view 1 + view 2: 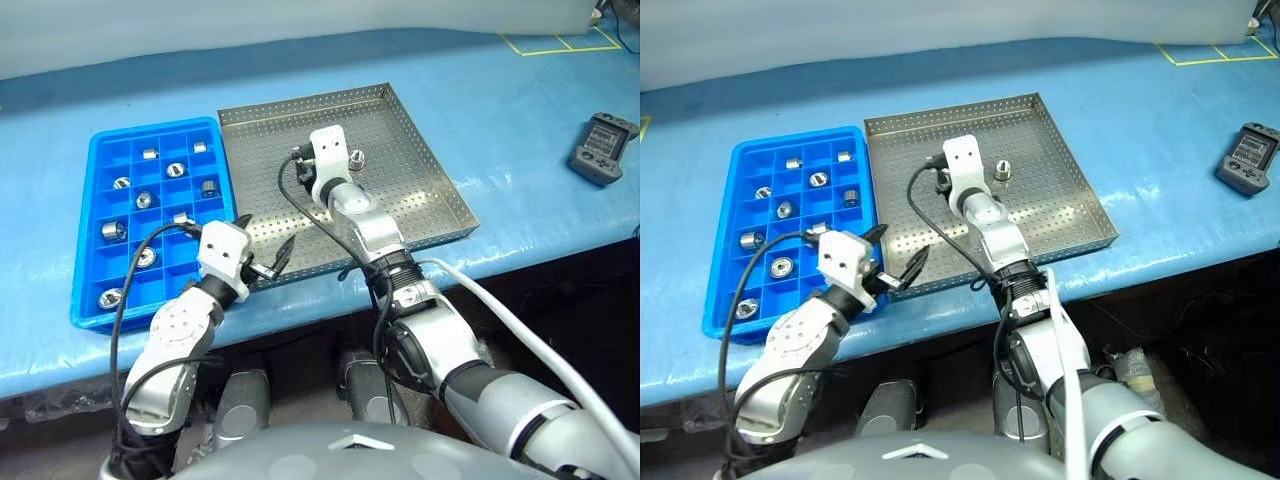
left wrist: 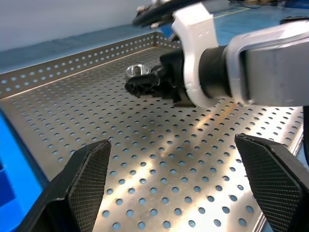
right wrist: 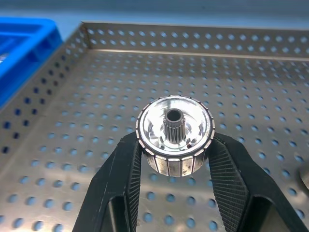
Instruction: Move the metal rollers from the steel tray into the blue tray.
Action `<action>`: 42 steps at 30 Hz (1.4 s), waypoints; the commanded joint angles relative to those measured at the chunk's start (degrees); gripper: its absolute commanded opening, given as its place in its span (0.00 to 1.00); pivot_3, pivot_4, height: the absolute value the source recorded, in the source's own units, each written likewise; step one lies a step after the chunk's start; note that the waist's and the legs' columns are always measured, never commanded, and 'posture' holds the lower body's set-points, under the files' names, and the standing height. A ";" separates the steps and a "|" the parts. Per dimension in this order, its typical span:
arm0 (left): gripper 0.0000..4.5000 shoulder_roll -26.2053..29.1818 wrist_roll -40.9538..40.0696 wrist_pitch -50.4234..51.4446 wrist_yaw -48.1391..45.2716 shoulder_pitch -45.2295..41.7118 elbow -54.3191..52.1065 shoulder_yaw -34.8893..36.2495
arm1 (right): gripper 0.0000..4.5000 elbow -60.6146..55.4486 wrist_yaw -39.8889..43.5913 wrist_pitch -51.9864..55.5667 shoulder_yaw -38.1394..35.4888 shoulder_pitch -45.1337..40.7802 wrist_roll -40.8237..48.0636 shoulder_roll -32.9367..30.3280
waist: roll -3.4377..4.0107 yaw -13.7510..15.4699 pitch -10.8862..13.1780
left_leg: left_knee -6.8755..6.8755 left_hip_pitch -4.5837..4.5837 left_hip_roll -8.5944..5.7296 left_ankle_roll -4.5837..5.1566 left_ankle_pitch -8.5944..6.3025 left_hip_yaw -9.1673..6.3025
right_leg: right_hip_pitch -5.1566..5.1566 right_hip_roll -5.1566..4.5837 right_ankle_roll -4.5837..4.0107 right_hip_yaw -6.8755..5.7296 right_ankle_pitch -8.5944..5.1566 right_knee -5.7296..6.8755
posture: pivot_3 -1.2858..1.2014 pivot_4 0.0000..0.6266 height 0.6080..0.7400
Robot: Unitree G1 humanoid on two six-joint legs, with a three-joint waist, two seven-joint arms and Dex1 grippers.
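Right now I see the table (image 1: 520,110), covered in a blue sheet, carrying everything; its far right corner has yellow tape lines, and a dark handheld controller (image 1: 603,148) lies near its right edge. Toward the middle sits the steel tray (image 1: 420,150), perforated and nearly bare, with the blue tray (image 1: 90,230) touching its left rim, nearer the table's left edge. About ten compartments of the blue tray already hold rollers.

My right gripper (image 3: 175,159) hangs over the steel tray's floor, fingers clamped on a ribbed metal roller (image 3: 175,140), gripped across its sides with the centre hole facing the wrist camera. My left gripper (image 1: 270,262) waits at the steel tray's near-left corner, by the table's front edge, fingers spread wide and empty. One more loose roller (image 1: 356,158) stands on the steel tray beyond the right wrist.

My judgement: this is the carry. I would keep the grip firm, clear the tray rims, pass behind the idle left gripper, pick an empty compartment, and let go low so the roller cannot bounce into a neighbouring cell.
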 commanded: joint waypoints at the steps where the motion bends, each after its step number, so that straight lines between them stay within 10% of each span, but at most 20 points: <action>1: 1.00 -0.94 -0.73 -3.58 1.90 4.05 -5.98 4.00 | 0.38 -11.43 4.00 4.47 5.12 2.09 1.37 4.29 | 0.01 0.20 0.00 | 0.00 0.00 0.04 0.00 0.00 0.00 | 0.00 0.04 -0.01 0.00 -0.01 0.00 | 0.59 0.24 1.00; 25: 1.00 2.07 -7.16 -3.32 -1.54 20.34 -13.15 10.72 | 0.38 -26.72 14.95 23.02 25.89 12.05 6.31 2.74 | 0.09 5.45 0.05 | -0.01 -0.19 0.27 -0.10 -0.11 0.00 | -0.18 0.07 -0.15 -0.28 -0.11 -0.19 | 0.62 0.24 1.00; 33: 1.00 2.74 -7.64 -3.03 -2.08 17.98 -11.14 9.55 | 0.97 -29.12 12.54 24.78 22.74 13.46 5.01 3.11 | 0.46 6.59 -0.06 | 0.17 -0.14 0.32 -0.25 -0.20 -0.02 | -0.19 -0.04 -0.14 -0.46 -0.12 -0.39 | 0.61 0.24 1.00; 42: 1.00 2.99 -7.92 -2.82 -2.56 15.98 -10.20 8.55 | 0.99 -31.46 2.47 20.37 11.81 12.61 4.20 6.42 | 0.32 5.43 -0.22 | 0.20 -0.34 0.37 -0.18 -0.16 0.06 | -0.18 -0.06 -0.14 -0.57 -0.12 -0.37 | 0.60 0.24 1.00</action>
